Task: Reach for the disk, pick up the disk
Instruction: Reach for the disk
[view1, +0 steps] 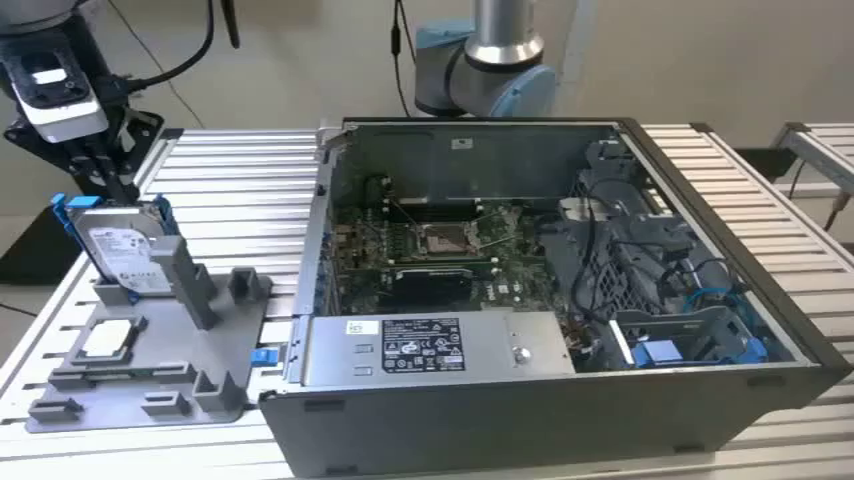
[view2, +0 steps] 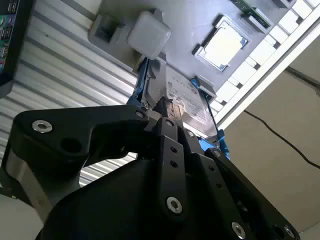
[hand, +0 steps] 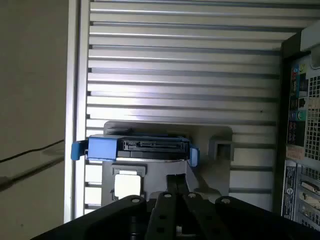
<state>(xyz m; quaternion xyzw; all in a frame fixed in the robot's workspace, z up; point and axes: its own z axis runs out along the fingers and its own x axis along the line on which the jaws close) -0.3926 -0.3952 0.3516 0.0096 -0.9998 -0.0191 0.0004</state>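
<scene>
Slatted table (view1: 240, 170), disk (view1: 127, 248) upright in exterior view, connector (hand: 150, 145) facing first wrist view

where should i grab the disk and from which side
Take the disk by its free top edge, pinching across the two flat faces, coming down from above. It stands on edge in the grey holder, whose posts block its lower part, and blue rails cover the ends.

Disk (hand: 137, 148) stands on edge in grey holder (hand: 220, 136), connector side facing camera, blue rails at both ends. Gripper (hand: 176, 180) close to disk, contact unclear. Square chip (hand: 126, 184) just beside disk. Computer case (hand: 300, 130) well apart from disk, on the same slatted table (hand: 185, 75).
</scene>
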